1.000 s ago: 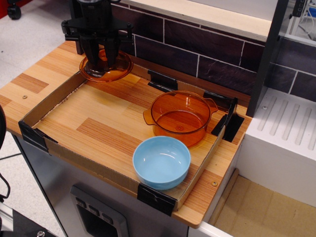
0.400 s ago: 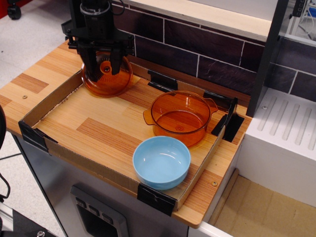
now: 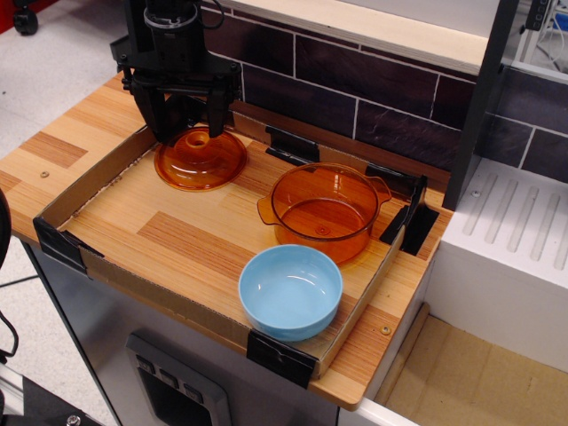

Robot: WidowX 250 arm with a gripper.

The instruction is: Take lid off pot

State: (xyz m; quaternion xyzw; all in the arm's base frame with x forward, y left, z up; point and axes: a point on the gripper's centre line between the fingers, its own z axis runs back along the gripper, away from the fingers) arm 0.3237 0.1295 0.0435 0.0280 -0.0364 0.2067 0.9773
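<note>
The amber glass lid (image 3: 201, 160) lies flat, knob up, on the wooden tray floor at the back left. My gripper (image 3: 190, 124) hangs just above it, open, with one black finger on each side of the raised knob and not clamping it. The amber glass pot (image 3: 324, 211) stands uncovered in the right part of the tray, well apart from the lid, with its two ear handles showing.
A light blue bowl (image 3: 290, 291) sits in front of the pot, close to the tray's front wall. The low cardboard wall (image 3: 89, 177) with black corner clips rings the tray. A dark tiled wall (image 3: 355, 98) runs behind, and a white rack (image 3: 524, 231) stands to the right.
The lid went from tilted in the air to lying flat on the tray floor, slightly forward and right. The fingers have spread apart from the knob.
</note>
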